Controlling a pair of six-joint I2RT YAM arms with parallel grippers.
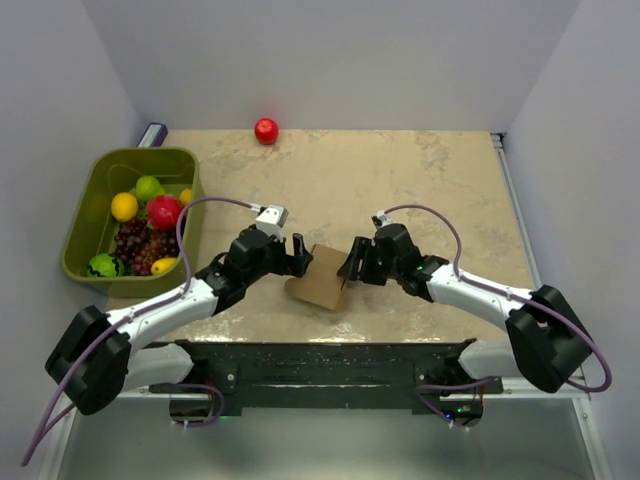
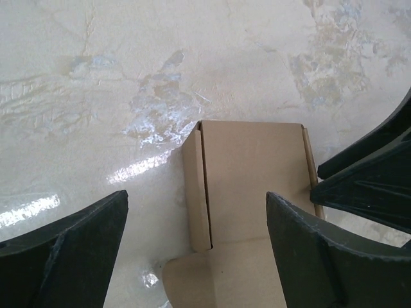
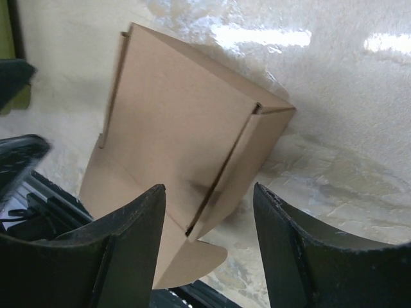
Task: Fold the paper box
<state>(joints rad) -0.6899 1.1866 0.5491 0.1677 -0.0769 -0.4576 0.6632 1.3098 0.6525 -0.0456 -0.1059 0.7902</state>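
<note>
Left gripper [image 1: 298, 255]: jaws spread wide, at the left edge of the paper box [image 1: 318, 278], pinching nothing.
Paper box: on the counter [image 1: 430, 180] between both grippers; sides partly folded up, one rounded flap loose (closing remains, I judge).
Right gripper [image 1: 352, 262]: likewise spread, at the box's right edge, gripping nothing.

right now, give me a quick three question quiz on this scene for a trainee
1. True or false: the paper box lies on the table between the left gripper and the right gripper.
2. What sits alone at the table's far edge? A: a red ball. B: a blue cup. C: a spoon.
3. Fill in: in the wrist views, each gripper's jaws stand ___.

Key: 1 true; 2 A; 3 open.
</note>
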